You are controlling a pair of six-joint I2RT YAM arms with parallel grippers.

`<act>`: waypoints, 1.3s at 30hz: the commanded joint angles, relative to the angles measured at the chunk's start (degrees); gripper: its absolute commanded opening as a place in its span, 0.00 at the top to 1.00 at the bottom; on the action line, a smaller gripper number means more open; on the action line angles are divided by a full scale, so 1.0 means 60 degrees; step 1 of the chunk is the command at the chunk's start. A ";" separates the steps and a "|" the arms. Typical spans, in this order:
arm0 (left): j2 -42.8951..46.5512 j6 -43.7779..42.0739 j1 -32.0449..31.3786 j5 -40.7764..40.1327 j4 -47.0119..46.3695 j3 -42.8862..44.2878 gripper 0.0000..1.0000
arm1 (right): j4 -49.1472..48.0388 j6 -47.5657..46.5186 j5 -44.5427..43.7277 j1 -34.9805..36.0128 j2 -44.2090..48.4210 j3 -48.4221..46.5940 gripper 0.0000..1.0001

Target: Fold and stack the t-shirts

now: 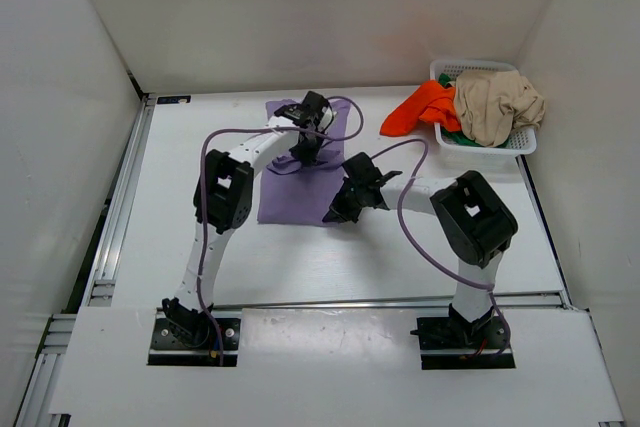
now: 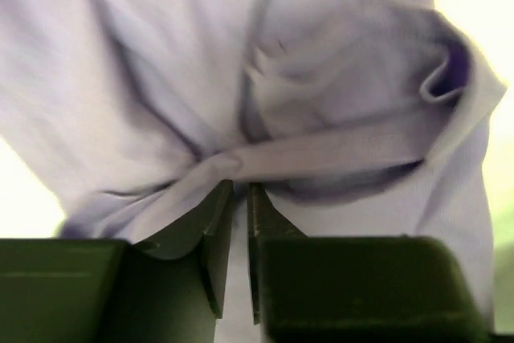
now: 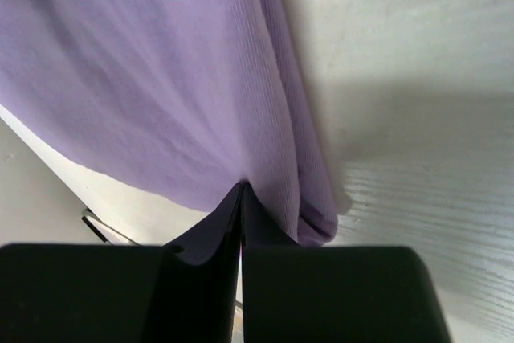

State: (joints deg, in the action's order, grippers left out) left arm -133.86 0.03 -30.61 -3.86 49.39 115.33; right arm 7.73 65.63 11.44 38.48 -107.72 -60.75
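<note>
Lying near the middle of the table (image 1: 400, 267), the lavender t-shirt (image 1: 290, 202) is grasped twice: the left gripper (image 1: 302, 155) pinches a fold toward 12 o'clock, jaws nearly together, and the right gripper (image 1: 336, 213) is clenched on its 4 o'clock edge. The beige t-shirt (image 1: 497, 102), orange-red t-shirt (image 1: 422, 109) and green t-shirt (image 1: 452, 136) are heaped in the white basket (image 1: 490, 151) at 2 o'clock.

One camera sits high up behind me. It looks down from far off at the whole flat white table (image 1: 330, 267). Two more cameras ride on my wrists. One looks along my left fingers (image 2: 205, 230), one along my right fingers (image 3: 225, 226), both from very close. All three see the same lavender purple soft cloth t-shirt (image 1: 295, 202), the wrist ones just a bit of it.
</note>
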 commanded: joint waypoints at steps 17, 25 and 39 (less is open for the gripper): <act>0.2966 -0.0005 0.0956 0.1035 -0.0951 -0.0407 0.64 | 0.1670 -0.1312 -0.0720 0.0281 0.0478 -0.0977 1.00; 0.3664 -0.0005 0.0868 0.1537 0.0437 -0.3255 0.68 | 0.1671 -0.1022 -0.0633 0.0281 0.0390 -0.0700 1.00; 0.1408 -0.0005 0.0898 0.1275 0.1496 -0.1277 0.77 | 0.1583 -0.0713 -0.0633 0.0559 0.0595 -0.0011 1.00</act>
State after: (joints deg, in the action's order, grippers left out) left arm -127.28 0.01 -26.33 5.04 58.78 103.50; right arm 16.51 61.12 8.12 41.39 -105.84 -61.91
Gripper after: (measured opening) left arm 0.235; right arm 0.003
